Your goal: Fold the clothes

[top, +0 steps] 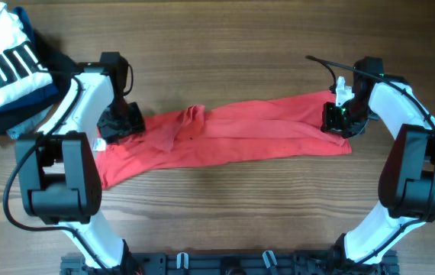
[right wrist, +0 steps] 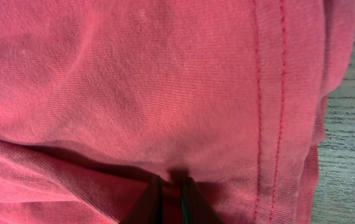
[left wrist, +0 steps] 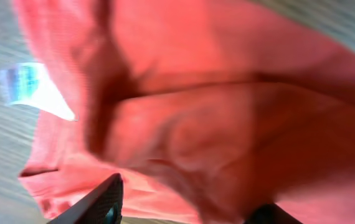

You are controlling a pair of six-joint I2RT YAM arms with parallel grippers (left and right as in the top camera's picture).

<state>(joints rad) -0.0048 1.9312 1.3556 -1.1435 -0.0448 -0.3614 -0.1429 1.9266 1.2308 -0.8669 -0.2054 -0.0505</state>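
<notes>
The red T-shirt lies stretched in a long, rumpled band across the middle of the wooden table, its lettering hidden. My left gripper is at its left end. In the blurred left wrist view its fingers are wide apart, with a bulge of red cloth between them and a white label to the left. My right gripper is at the right end. In the right wrist view its fingers are pinched shut on a fold of the shirt near a stitched hem.
A white black-striped garment lies on navy folded clothes at the far left corner, just behind my left arm. Bare wooden table shows in front of the shirt. The arm bases stand at the front edge.
</notes>
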